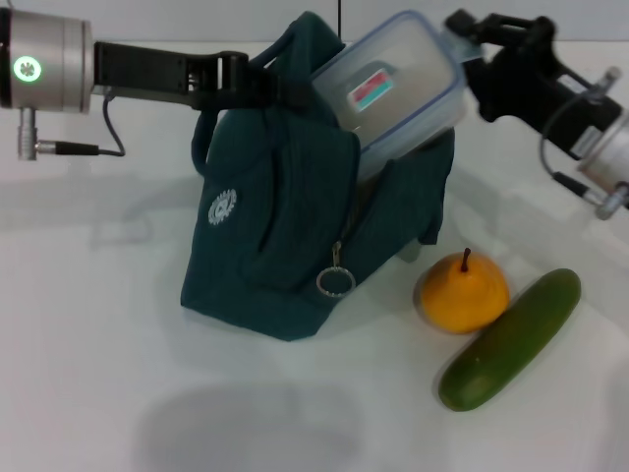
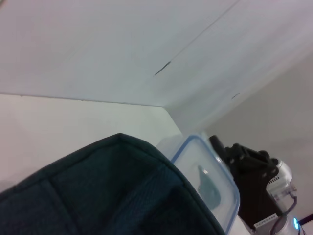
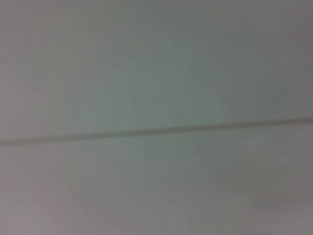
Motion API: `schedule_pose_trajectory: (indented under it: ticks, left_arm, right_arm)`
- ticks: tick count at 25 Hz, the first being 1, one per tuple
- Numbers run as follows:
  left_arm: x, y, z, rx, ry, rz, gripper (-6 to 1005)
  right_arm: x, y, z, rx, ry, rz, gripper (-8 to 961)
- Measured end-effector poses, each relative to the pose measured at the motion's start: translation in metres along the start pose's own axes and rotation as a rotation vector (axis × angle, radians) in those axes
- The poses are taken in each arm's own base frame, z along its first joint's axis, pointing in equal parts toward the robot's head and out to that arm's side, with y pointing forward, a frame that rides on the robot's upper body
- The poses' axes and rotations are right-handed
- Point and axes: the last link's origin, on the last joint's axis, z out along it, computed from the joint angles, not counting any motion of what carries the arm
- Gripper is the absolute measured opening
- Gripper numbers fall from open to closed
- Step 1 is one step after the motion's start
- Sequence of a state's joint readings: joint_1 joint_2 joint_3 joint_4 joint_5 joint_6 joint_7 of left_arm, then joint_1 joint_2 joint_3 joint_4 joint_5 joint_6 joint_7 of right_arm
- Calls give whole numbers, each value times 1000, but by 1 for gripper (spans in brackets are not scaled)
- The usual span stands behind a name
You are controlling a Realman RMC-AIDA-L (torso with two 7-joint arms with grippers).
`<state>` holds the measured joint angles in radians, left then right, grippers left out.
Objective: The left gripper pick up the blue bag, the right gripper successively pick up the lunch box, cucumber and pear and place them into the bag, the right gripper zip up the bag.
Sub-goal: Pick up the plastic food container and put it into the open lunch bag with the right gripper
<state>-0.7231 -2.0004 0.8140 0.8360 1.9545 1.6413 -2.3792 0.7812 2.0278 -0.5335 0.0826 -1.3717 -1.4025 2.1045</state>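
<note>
The left gripper (image 1: 257,81) grips the blue bag's (image 1: 295,236) top; the right gripper (image 1: 470,54), at two o'clock, holds the tilted lunch box (image 1: 393,88) in its mouth.

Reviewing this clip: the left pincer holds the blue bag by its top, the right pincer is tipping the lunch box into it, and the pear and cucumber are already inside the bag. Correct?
Not quite. The head view shows the pear and cucumber lying on the table beside the blue bag, not inside. The rest stands: the left pincer holds the bag's top, and the right pincer tips the lunch box into it.
</note>
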Motion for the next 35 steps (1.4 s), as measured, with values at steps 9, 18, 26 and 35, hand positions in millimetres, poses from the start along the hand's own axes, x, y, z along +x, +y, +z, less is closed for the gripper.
schedule_pose_trajectory:
  ticks: [9,18,26,35]
  left_arm:
    - [9,8,9,-17,-7,39,55]
    - [15,14,15,-29,-18,66,56]
    - [9,12,22,-62,-32,49,56]
    - [6,17,27,-89,-50,50,56]
  right_arm:
    - [11,-7,19,87,88,-27,96]
    - [19,-7,32,112,166,-190,97]
    - [18,-4,36,110,177,-208,97]
    - [26,-10,51,185,238,-244,96]
